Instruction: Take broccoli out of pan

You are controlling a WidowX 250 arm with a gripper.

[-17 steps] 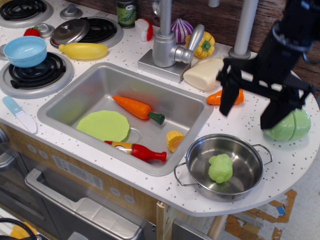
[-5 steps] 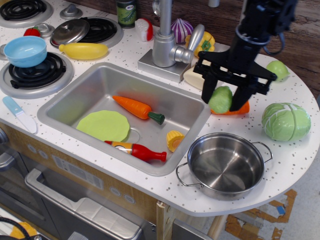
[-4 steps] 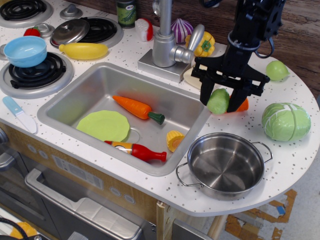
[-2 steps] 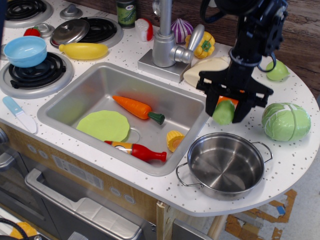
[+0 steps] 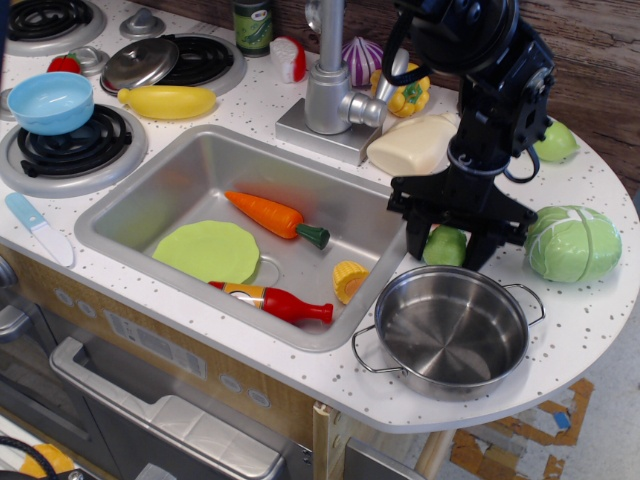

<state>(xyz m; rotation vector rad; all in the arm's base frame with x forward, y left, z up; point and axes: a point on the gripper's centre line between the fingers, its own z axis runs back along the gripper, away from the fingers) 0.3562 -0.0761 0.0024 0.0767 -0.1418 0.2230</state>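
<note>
gripper [image 5: 445,248] low over counter [image 5: 590,310], just behind pan [image 5: 450,330]. jaws spread either side of broccoli [image 5: 446,244]; whether pressing it or just loose around it, cannot tell. broccoli out of pan, at counter level between sink [image 5: 250,225] right edge and cabbage [image 5: 573,243]. pan holds nothing, sits near counter front edge. small green ball [image 5: 555,141] behind cabbage, well apart from broccoli. cream bottle [image 5: 412,146] lies behind gripper. sink holds carrot [image 5: 275,217], green plate [image 5: 208,251], ketchup bottle [image 5: 278,300].
</note>
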